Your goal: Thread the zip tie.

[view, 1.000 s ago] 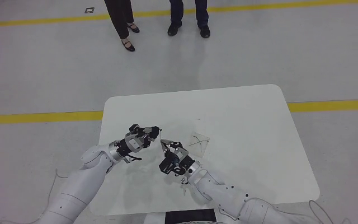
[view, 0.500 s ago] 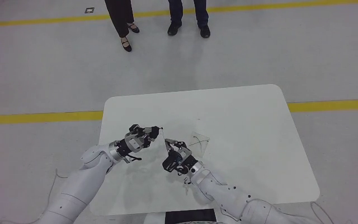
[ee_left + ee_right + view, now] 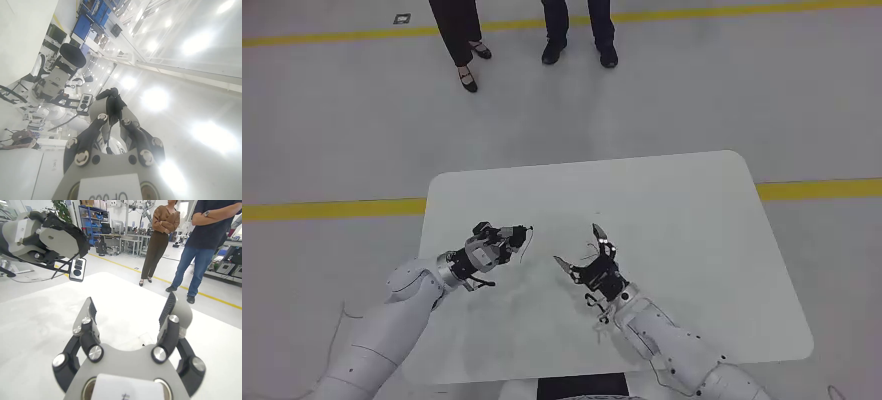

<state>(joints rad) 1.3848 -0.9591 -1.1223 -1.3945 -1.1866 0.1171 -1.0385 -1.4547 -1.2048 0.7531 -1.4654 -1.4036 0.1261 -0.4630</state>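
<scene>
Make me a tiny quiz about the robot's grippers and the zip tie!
1. True or false: the right gripper is open and empty.
2. Which one holds the zip tie? A) left gripper B) right gripper C) neither
3. Fill in: both grippers are above the white ____.

Key: 1 true. 2 A, it is shut on the zip tie. 3 table.
</scene>
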